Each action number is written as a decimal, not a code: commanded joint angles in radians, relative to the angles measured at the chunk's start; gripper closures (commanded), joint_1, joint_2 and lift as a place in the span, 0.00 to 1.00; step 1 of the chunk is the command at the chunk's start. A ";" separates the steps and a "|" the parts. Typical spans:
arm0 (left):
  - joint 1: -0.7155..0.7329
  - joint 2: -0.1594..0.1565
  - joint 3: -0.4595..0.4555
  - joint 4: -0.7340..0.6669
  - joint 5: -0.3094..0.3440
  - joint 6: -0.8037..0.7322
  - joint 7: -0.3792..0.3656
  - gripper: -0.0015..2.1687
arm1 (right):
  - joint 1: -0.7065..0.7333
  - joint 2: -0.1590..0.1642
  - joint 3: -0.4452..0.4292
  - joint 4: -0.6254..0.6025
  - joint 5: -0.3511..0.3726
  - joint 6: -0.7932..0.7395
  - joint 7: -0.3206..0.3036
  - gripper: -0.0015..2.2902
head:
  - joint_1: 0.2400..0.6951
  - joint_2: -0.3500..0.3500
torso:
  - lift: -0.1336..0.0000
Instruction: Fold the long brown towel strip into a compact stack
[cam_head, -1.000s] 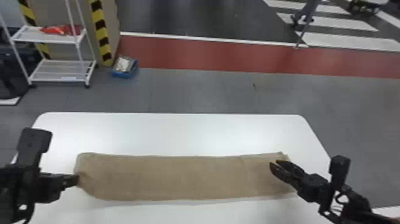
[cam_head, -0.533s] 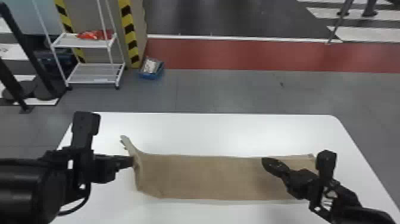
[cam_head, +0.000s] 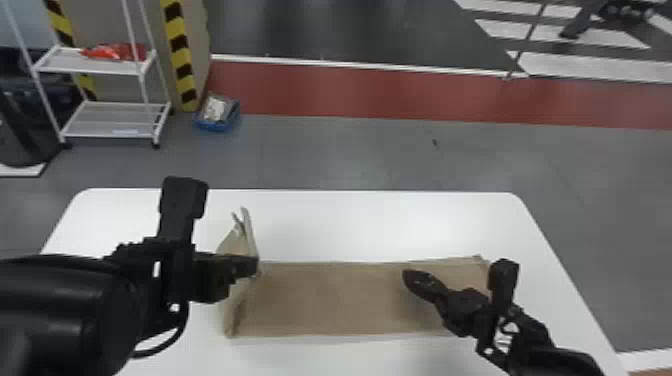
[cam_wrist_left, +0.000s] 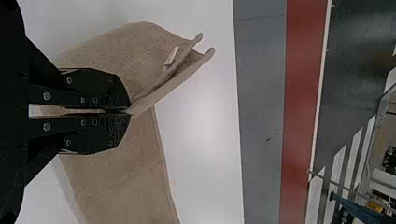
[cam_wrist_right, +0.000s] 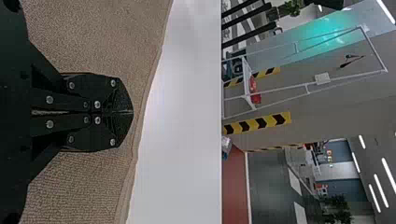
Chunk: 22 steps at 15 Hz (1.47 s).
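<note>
The brown towel strip (cam_head: 340, 299) lies along the white table (cam_head: 370, 225), its left end raised, pinched in the left gripper (cam_head: 256, 267). The right gripper (cam_head: 406, 276), fingers together, is over its right part. Beyond stands a white shelf cart (cam_head: 107, 131).

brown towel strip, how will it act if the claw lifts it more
The brown towel strip will probably stay floppy: its raised end already droops and folds around the left claw. Its textured weave looks unlikely to slip easily from the claw. Being thin cloth, it is probably light for its length, so the flat part may drag along.
</note>
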 joint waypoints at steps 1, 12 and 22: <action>-0.004 -0.020 -0.065 0.053 0.028 -0.073 0.041 0.50 | 0.002 -0.001 -0.029 0.007 -0.016 -0.026 0.000 0.86 | 1.00 0.24 | 1.00; -0.034 -0.040 -0.250 0.161 0.169 -0.202 0.207 0.50 | 0.008 -0.096 -0.075 0.097 -0.099 -0.158 0.006 0.87 | 1.00 0.00 | 1.00; -0.069 -0.040 -0.404 0.277 0.229 -0.353 0.317 0.50 | 0.009 -0.133 -0.069 0.151 -0.167 -0.247 0.003 0.87 | 1.00 0.00 | 1.00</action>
